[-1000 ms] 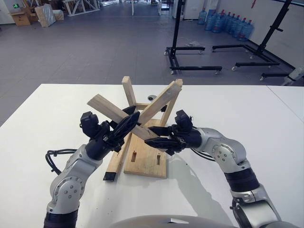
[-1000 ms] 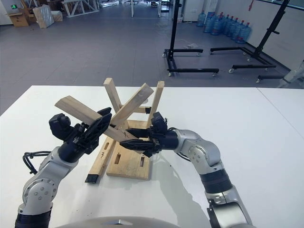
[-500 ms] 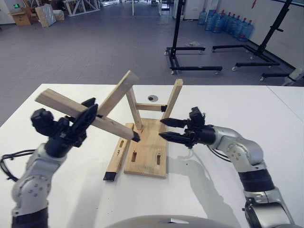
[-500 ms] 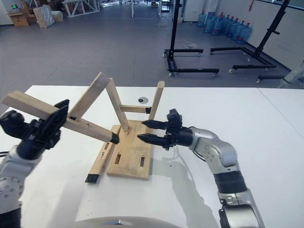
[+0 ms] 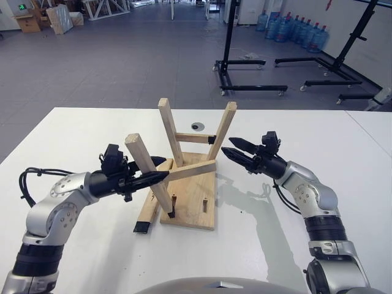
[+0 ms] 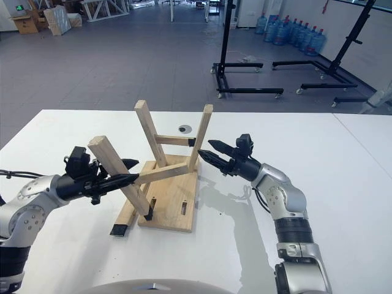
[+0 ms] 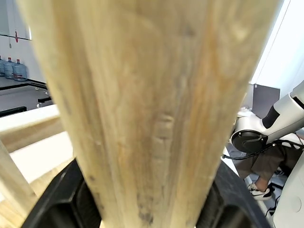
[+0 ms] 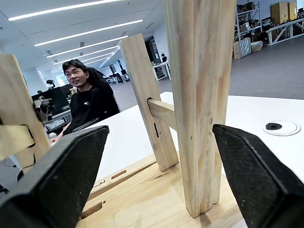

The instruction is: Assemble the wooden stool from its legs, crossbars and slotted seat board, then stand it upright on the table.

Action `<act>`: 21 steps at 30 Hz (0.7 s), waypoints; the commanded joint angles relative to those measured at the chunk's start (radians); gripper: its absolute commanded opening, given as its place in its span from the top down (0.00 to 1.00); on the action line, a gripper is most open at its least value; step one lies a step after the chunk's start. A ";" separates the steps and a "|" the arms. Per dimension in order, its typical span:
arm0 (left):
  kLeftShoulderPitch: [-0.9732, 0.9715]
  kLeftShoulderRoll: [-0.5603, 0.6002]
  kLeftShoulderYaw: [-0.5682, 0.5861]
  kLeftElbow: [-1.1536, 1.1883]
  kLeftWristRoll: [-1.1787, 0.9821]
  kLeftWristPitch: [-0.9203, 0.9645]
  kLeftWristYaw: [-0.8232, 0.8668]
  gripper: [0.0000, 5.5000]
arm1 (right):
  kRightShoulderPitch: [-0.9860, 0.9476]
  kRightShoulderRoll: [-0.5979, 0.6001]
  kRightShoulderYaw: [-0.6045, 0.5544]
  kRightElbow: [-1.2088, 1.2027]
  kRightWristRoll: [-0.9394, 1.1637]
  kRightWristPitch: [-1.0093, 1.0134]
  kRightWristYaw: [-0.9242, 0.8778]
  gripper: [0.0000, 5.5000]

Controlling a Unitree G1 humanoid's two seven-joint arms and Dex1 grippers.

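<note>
The slotted seat board (image 5: 195, 205) lies flat on the white table (image 5: 79, 135). Two legs (image 5: 167, 131) (image 5: 223, 130) joined by a crossbar (image 5: 193, 138) stand in its far end. My left gripper (image 5: 154, 177) is shut on a second leg (image 5: 147, 171) with its own crossbar (image 5: 191, 169). That leg tilts, and its black-tipped foot rests on the board by a slot. The held wood (image 7: 152, 109) sits between the black fingers (image 7: 61, 199). My right gripper (image 5: 236, 150) is open just right of the far right leg (image 8: 199, 95), holding nothing.
A loose wooden piece (image 5: 149, 211) with a black end lies on the table along the board's left side. A round cable hole (image 5: 196, 126) sits behind the stool. Black wheeled racks (image 5: 251, 86) stand on the floor beyond the table.
My left arm swung the leg and crossbar down from high on the left onto the board. My right gripper drew away and slightly down to the right of the standing leg.
</note>
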State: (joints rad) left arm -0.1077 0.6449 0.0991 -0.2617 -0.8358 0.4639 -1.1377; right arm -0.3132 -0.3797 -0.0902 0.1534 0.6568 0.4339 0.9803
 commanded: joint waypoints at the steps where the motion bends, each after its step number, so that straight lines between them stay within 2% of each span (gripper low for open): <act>1: -0.072 0.024 0.001 0.043 0.049 -0.020 -0.027 0.62 | -0.032 -0.012 -0.012 0.036 -0.028 -0.019 0.002 0.27; 15: -0.261 -0.027 -0.161 0.263 0.194 -0.051 -0.163 0.62 | -0.060 0.001 -0.004 0.092 -0.041 -0.016 0.027 0.27; 21: -0.249 -0.006 -0.251 0.290 0.272 -0.061 -0.199 0.62 | -0.067 -0.003 0.003 0.099 -0.046 -0.013 0.036 0.27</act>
State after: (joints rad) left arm -0.4016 0.6146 -0.1096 0.0054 -0.6405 0.3789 -1.3334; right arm -0.3555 -0.3785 -0.0888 0.2522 0.6249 0.4143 1.0113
